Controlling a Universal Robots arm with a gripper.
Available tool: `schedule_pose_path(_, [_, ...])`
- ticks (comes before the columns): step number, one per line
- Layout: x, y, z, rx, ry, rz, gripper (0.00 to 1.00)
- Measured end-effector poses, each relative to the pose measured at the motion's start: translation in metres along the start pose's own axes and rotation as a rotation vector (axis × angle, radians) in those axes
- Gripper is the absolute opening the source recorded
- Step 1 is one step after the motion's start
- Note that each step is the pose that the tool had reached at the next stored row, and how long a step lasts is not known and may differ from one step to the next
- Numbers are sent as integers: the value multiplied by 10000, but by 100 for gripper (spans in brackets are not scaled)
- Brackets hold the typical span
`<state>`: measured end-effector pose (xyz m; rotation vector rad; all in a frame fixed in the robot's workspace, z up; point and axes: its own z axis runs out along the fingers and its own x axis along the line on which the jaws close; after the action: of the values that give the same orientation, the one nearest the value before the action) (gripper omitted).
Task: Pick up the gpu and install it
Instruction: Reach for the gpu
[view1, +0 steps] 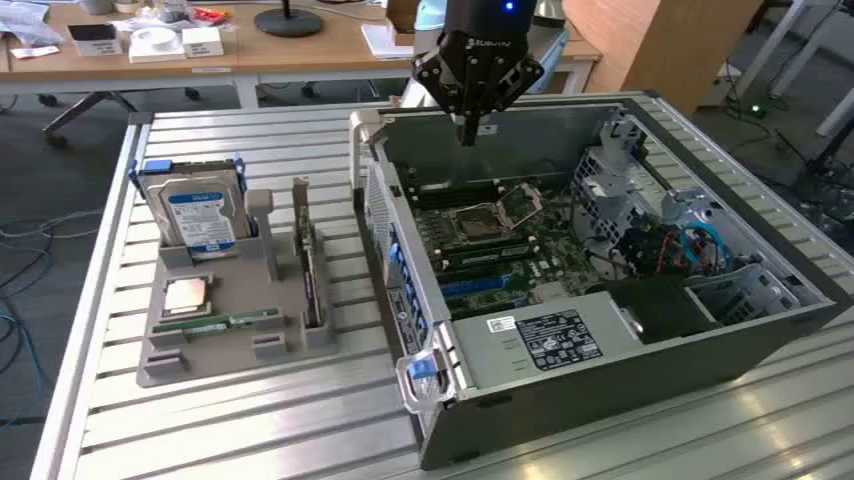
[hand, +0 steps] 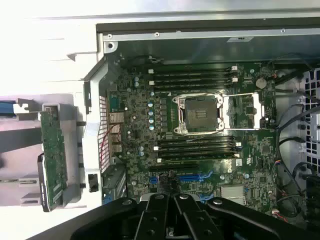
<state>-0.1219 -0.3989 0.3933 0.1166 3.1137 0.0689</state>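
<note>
The end effector (view1: 467, 128) hangs over the inside of the open computer case (view1: 747, 330), its fingers pinched together on nothing. In the wrist view it (hand: 175, 197) looks down on the motherboard (hand: 200, 130).

The gpu (view1: 310, 268) stands on edge in a slot of the grey holder (view1: 227, 345) on the tabletop (view1: 200, 430), at about nine o'clock from the case in the exterior view. Its pale bracket is at the twelve o'clock end, and it is well apart from the end effector.

It is probably light and stiff, but thin and fragile, with smooth faces that could slip. The free upper edge, near the middle of its length, looks the best place to pinch it across its thickness. The lower connector edge is best left untouched.
</note>
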Motion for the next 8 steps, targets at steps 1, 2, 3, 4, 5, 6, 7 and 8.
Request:
schedule_pose_path(1, [0,0,0,0,0,0,11])
schedule_pose_path(2, [0,0,0,0,0,0,11])
schedule_pose_path(3, [0,0,0,0,0,0,11])
schedule_pose_path(4, [0,0,0,0,0,0,11])
schedule_pose_path(5, [0,0,0,0,0,0,11])
schedule_pose_path(6, [0,0,0,0,0,0,11])
schedule_pose_path(7, [0,0,0,0,0,0,11])
schedule_pose_path(8, [0,0,0,0,0,0,11])
